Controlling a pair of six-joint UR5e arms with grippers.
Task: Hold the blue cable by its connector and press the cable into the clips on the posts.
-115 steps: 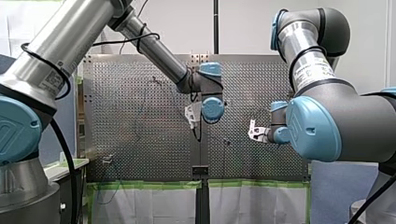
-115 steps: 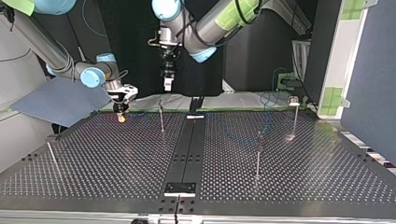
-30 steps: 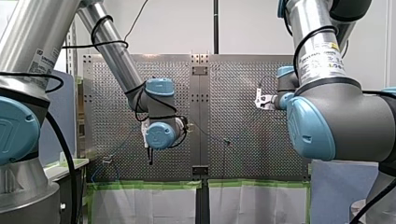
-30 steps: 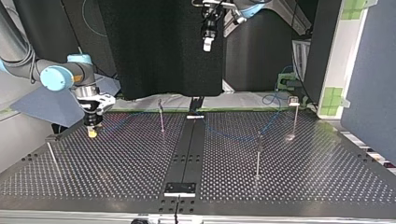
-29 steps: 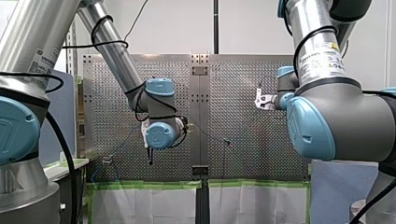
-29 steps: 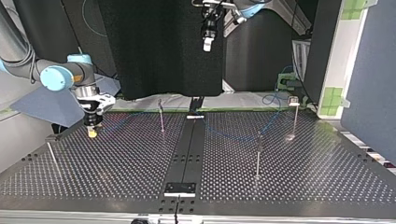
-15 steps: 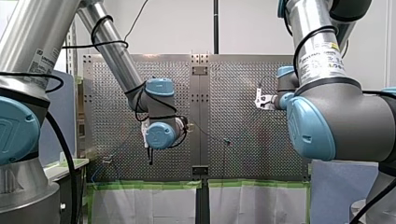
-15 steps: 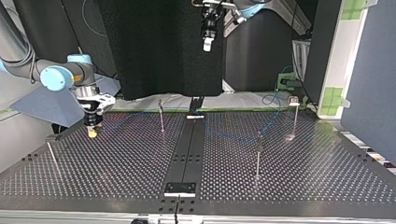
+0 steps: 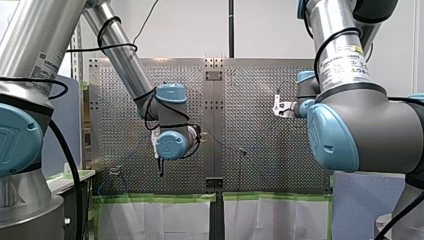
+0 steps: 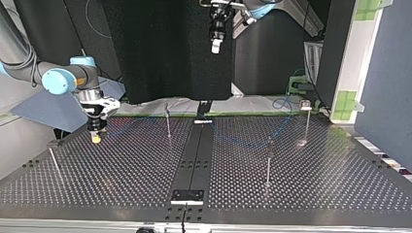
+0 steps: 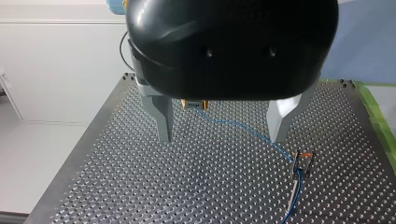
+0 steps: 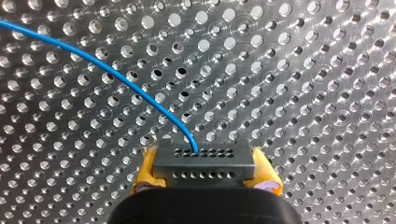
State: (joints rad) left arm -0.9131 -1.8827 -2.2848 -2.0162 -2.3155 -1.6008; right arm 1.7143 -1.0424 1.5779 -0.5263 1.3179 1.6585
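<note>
My right gripper (image 12: 204, 176) has its yellow pads shut on the black connector (image 12: 204, 158). The blue cable (image 12: 102, 63) leaves the connector's face and curves away over the perforated table (image 12: 303, 70). At the top view's left this gripper (image 10: 96, 138) stands low over the table. My left gripper (image 11: 222, 135) is open with nothing between its metal fingers, and it hangs high above the table (image 10: 215, 47). Ahead of it the blue cable (image 11: 238, 126) runs from the connector (image 11: 195, 104) to a clip on a post (image 11: 301, 158), then drops past it.
Thin posts stand on the table in the top view: one near the back (image 10: 167, 119), two at the right (image 10: 268, 160) (image 10: 306, 119), one at the left edge (image 10: 53, 162). A dark rail (image 10: 194, 155) runs down the table's middle. Green tape (image 11: 380, 126) lines one table edge.
Nothing moves over the last second. Since the earliest frames my right gripper has carried the connector toward the top view's left, and my left gripper has risen well above the table.
</note>
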